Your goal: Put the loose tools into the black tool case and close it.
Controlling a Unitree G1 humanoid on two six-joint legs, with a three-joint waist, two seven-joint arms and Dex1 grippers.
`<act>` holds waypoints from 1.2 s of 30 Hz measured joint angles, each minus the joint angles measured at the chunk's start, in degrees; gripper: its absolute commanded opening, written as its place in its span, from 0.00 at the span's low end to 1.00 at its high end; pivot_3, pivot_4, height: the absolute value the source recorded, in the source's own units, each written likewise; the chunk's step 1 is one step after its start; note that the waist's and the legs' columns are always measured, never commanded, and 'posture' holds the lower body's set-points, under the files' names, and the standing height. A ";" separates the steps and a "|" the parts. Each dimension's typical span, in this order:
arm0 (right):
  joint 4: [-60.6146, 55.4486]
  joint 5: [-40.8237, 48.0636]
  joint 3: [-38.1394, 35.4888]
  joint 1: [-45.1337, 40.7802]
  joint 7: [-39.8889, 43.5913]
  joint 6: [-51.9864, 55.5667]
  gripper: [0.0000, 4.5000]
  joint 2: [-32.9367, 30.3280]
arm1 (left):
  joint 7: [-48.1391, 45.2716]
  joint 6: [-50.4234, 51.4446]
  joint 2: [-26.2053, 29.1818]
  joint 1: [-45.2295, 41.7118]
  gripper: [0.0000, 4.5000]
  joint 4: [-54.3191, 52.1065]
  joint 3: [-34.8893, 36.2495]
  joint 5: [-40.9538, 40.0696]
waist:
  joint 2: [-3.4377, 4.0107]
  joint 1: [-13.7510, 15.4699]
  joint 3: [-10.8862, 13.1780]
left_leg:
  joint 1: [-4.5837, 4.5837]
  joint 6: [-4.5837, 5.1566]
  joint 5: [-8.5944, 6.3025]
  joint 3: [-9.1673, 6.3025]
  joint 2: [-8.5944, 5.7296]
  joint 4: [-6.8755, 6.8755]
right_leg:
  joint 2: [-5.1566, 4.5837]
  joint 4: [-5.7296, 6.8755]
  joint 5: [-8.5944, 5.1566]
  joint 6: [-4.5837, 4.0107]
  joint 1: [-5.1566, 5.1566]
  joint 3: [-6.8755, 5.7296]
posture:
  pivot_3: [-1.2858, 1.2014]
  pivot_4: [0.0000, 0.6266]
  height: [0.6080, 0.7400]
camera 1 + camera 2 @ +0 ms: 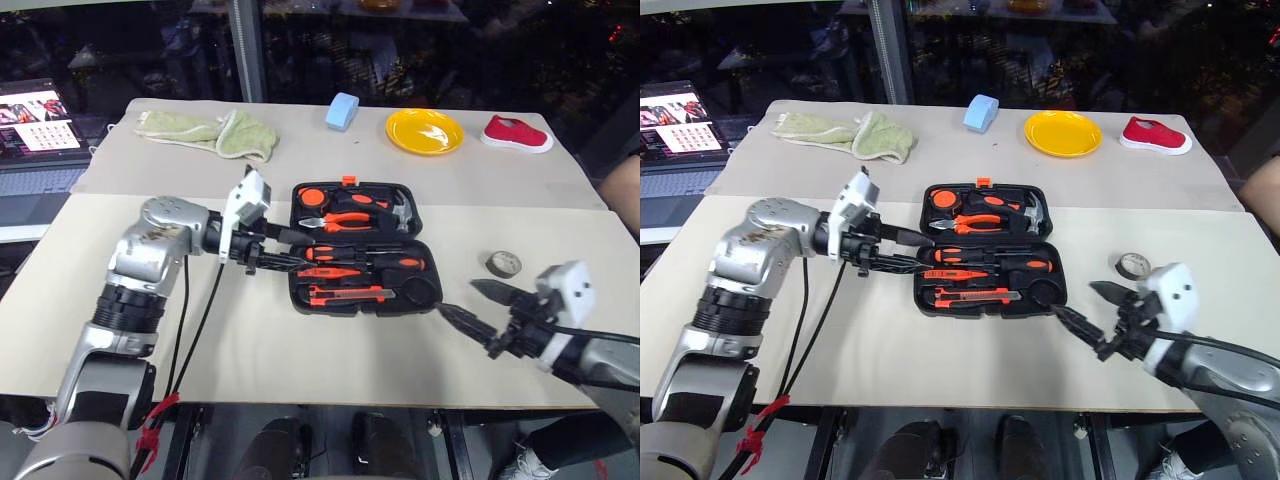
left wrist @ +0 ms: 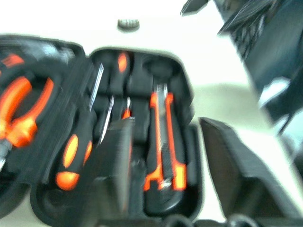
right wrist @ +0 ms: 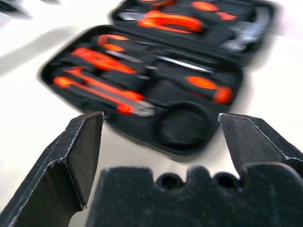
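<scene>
The black tool case [image 1: 300, 292] lies open mid-table, lid half at the back. In its front half sit black-and-orange screwdrivers [image 1: 385, 263] and an orange-and-black utility knife [image 1: 345, 293]; a round recess [image 3: 182, 125] at its right end is empty. A small grey tape roll [image 1: 503, 264] lies on the table to the right of the case. My left gripper [image 1: 285, 250] hovers open at the case's left edge, holding nothing. My right gripper [image 1: 470, 305] is open and empty near the case's front right corner, short of the tape roll.
Orange-handled pliers [image 1: 350, 220] and a hammer [image 1: 400, 210] rest in the lid half. Along the far table stand a green towel [image 1: 210, 132], a blue object [image 1: 342, 110], a yellow plate [image 1: 424, 131] and a red shoe [image 1: 515, 133]. A laptop [image 1: 35, 130] sits far left.
</scene>
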 measured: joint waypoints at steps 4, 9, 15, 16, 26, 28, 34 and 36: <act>6.31 -2.38 -12.78 8.81 7.12 -0.69 1.00 -2.04 | 0.84 1.90 1.63 1.21 0.99 -3.30 0.80 -2.50 | 0.02 -0.01 0.01 | 0.04 -0.11 -0.01 0.04 -0.02 -0.04 | 0.01 0.01 0.00 0.00 0.00 0.10 | 0.52 0.24 0.94; 15.11 -5.84 -21.71 11.34 14.27 -1.73 1.00 -7.06 | 1.88 3.03 2.87 2.46 0.99 -6.70 1.95 -4.98 | 0.01 -0.93 0.01 | 0.50 -0.49 -0.13 0.13 0.06 -0.18 | 0.00 0.01 -0.03 -0.05 0.42 0.20 | 0.52 0.24 0.94; 22.72 -10.79 -11.90 0.56 20.58 -4.94 1.00 -17.66 | 1.98 1.70 3.84 2.91 0.99 -10.42 1.65 -5.83 | 0.05 -2.26 0.05 | 1.06 -0.14 -0.39 0.19 0.14 -0.17 | -0.03 -0.07 -0.36 0.36 1.01 0.19 | 0.52 0.24 0.94; 24.64 -12.50 -7.66 -3.07 21.59 -6.43 1.00 -19.60 | 2.04 0.94 4.06 3.09 0.99 -11.08 1.36 -5.71 | 0.07 -2.17 0.08 | 1.06 -0.17 -0.37 0.18 0.14 -0.18 | -0.05 -0.06 -0.36 0.35 1.00 0.15 | 0.52 0.24 0.94; 47.31 -32.55 32.68 -47.39 25.93 -12.08 1.00 -17.55 | 6.36 0.06 2.34 2.08 0.99 -13.47 0.34 -5.85 | 0.11 -1.86 0.19 | 0.59 -0.52 -0.14 0.21 0.10 -0.17 | -0.08 0.02 -0.06 -0.15 0.46 0.11 | 0.52 0.24 0.94; 54.44 -38.05 38.31 -53.92 25.61 -13.63 1.00 -14.48 | 7.23 0.24 2.40 2.03 0.99 -13.87 0.43 -5.87 | 0.12 -1.69 0.18 | 0.19 -0.45 -0.08 0.23 0.04 -0.17 | -0.10 0.06 -0.04 -0.16 -0.04 0.12 | 0.52 0.24 0.94; 69.75 -46.15 46.40 -63.22 28.81 -14.87 1.00 -9.66 | 9.55 0.33 2.54 2.79 0.99 -15.82 0.46 -5.98 | 0.14 -1.77 0.19 | -0.23 -0.22 0.15 0.13 0.00 -0.22 | -0.06 -0.01 -0.03 -0.18 -0.39 -0.04 | 0.52 0.24 0.94; 74.08 -48.24 47.38 -65.76 29.32 -15.65 1.00 -8.82 | 10.28 0.57 2.61 2.81 0.99 -16.16 0.51 -6.20 | 0.15 -1.94 0.20 | -0.22 -0.30 0.11 0.13 0.00 -0.22 | -0.05 -0.07 -0.03 -0.18 -0.36 -0.04 | 0.52 0.24 0.94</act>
